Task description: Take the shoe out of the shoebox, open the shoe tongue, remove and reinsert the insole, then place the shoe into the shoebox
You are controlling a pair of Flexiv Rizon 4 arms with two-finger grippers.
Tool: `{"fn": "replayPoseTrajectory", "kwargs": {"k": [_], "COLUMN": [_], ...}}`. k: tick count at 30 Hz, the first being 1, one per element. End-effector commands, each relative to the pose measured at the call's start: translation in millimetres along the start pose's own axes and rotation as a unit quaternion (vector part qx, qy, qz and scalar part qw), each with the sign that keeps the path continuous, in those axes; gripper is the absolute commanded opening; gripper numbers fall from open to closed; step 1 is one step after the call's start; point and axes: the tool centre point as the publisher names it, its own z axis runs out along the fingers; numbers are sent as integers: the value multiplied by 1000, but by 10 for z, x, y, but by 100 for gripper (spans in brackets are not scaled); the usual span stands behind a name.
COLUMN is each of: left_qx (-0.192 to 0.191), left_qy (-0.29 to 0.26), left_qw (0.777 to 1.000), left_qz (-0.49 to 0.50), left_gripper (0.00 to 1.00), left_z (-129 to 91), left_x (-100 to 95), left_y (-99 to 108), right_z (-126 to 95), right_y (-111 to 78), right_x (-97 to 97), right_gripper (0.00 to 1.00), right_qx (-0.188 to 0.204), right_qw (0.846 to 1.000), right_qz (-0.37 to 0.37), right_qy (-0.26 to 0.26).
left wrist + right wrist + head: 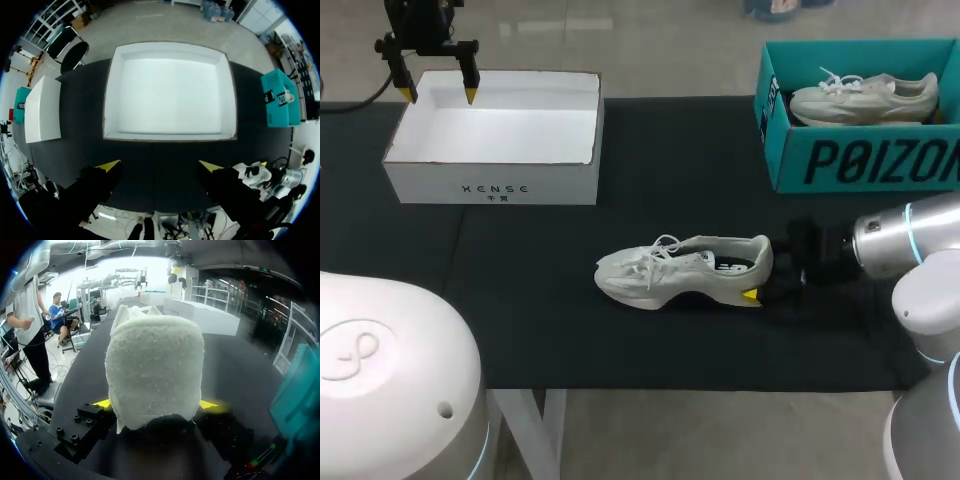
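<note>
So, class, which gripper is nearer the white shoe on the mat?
Right. The right gripper clasps the heel of the white shoe; the left gripper hangs open above the white shoebox, far off.

Probably a robotics lab, left arm (390, 380) and right arm (910, 240) at black-covered table (660, 150)

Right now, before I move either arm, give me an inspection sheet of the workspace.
Surface: black table cover, lying flat.
Job's things: white cardboard shoebox open and empty, far left; off-white lace-up shoe on its sole mid-table, outside the box.
Clutter: teal shoebox far right, holding a second pale shoe.
Grippers: left gripper open, above the white box's far rim; right gripper shut on the shoe's heel.
Cables: black cable trailing beside the left gripper.
Surroundings: nothing seen reaching over the table.
</note>
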Motion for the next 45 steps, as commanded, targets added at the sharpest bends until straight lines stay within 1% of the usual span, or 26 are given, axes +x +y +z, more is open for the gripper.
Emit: {"fn": "replayPoseTrajectory", "kwargs": {"k": [1,5,13,45], "left_qx": [0,0,0,0], "left_qy": [0,0,0,0], "left_qw": [1000,1000,1000,1000], "left_qz": [0,0,0,0], "left_gripper": [100,100,100,100], "left_z": [-3,-3,-3,-3], "left_x": [-4,-4,-4,-4], "left_y": [0,0,0,0], "right_z": [6,-4,103,109], "right_y": [27,8,-90,-97], "right_x": [-174,-264,-318,-327], "right_gripper": [0,0,0,0], "right_qx": [5,9,24,26], "right_qw": [999,999,998,998], "right_qz": [-11,-20,-24,-19], "right_qy": [31,43,58,57]}}
